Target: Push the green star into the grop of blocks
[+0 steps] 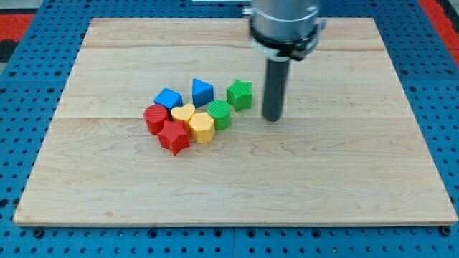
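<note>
The green star (240,94) lies on the wooden board, at the upper right edge of a cluster of blocks. The cluster holds a blue triangle (202,92), a blue cube (168,99), a green cylinder-like block (219,114), a yellow heart (183,113), a yellow hexagon (202,127), a red cylinder (155,118) and a red star (174,136). The green star sits just right of the blue triangle, with a small gap, and above the green block. My tip (272,118) stands to the right of the green star, a short gap away, not touching it.
The wooden board (344,165) rests on a blue perforated surface (21,93). The arm's grey body (283,21) hangs over the board's top middle.
</note>
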Controlling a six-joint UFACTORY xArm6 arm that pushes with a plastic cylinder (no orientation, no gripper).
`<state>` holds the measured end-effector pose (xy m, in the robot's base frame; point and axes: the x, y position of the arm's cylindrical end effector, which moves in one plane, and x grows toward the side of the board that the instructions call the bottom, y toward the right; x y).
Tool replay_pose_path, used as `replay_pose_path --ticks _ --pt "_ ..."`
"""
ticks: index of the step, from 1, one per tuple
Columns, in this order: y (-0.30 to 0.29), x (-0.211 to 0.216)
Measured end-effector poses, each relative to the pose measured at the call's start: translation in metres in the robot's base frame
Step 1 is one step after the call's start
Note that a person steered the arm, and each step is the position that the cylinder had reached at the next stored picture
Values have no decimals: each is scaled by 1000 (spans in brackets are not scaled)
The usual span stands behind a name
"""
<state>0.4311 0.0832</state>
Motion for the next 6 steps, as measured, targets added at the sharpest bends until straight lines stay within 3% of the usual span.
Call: replay_pose_path --ticks 1,3,6 --pt "11 -47" --pt "-62 -36" --pt "-72 -30"
